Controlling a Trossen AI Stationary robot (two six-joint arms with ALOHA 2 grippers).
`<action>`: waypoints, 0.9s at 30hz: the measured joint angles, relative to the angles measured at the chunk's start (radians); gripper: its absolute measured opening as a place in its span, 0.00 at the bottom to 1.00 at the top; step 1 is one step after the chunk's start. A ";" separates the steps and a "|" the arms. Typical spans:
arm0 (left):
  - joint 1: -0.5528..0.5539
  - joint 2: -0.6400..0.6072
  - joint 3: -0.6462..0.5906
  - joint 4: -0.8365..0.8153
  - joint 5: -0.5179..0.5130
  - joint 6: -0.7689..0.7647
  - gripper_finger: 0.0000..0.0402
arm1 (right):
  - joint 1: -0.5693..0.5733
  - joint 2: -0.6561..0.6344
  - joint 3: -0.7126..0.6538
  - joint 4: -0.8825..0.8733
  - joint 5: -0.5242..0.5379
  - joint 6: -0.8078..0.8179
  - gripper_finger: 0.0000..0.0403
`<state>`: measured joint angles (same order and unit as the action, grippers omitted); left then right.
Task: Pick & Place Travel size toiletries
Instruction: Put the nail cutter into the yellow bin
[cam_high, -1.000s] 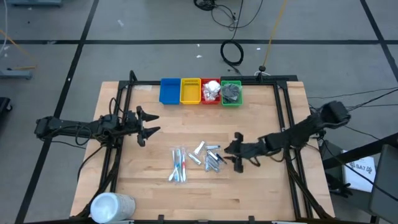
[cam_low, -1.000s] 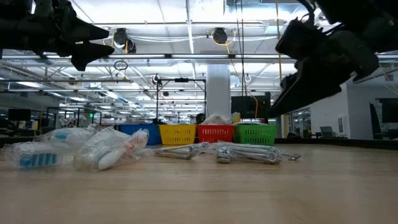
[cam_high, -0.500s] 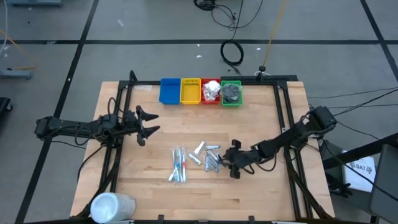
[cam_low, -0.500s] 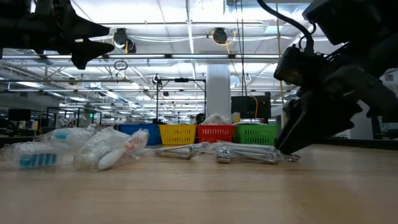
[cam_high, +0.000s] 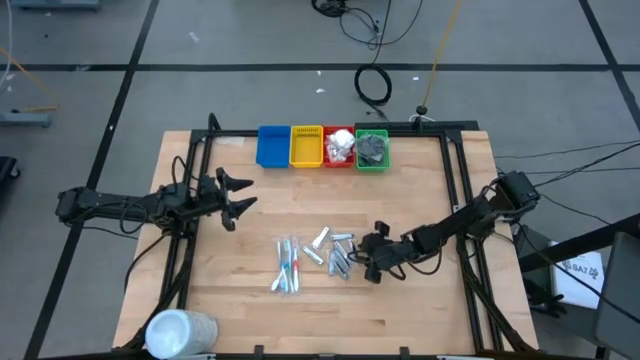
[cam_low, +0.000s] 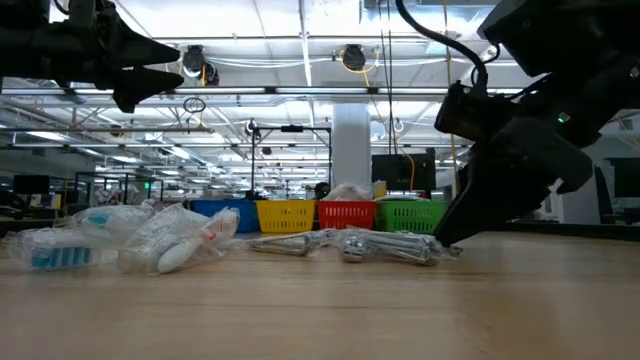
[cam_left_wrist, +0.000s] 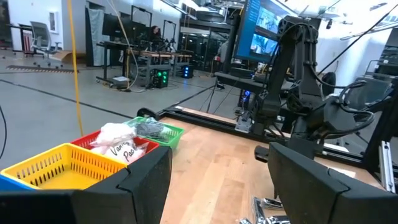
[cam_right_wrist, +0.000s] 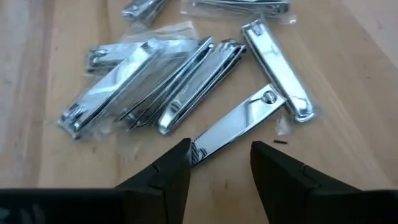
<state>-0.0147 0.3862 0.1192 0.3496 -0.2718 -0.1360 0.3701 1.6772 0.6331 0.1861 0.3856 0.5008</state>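
On bare wood, shiny silver clippers (cam_right_wrist: 239, 126)

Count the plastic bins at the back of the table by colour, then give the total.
blue bin: 1
yellow bin: 1
red bin: 1
green bin: 1
Total: 4

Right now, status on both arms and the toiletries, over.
Right gripper down at the nail clippers, jaws open astride one end, not closed. Left gripper waits open, raised at table's left. Toothbrush packs untouched. Nothing blocking.
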 joint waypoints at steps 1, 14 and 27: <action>0.000 0.000 0.000 -0.001 0.000 0.000 0.65 | -0.005 0.000 0.000 -0.004 0.001 0.005 0.39; 0.000 0.000 0.000 -0.004 0.000 0.000 0.65 | -0.031 -0.159 -0.005 -0.018 -0.018 0.099 0.38; 0.000 0.000 0.000 -0.004 0.000 -0.002 0.65 | -0.044 -0.135 -0.006 -0.122 0.035 0.056 0.38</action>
<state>-0.0147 0.3862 0.1196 0.3458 -0.2718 -0.1379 0.3264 1.5419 0.6273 0.0638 0.4206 0.5568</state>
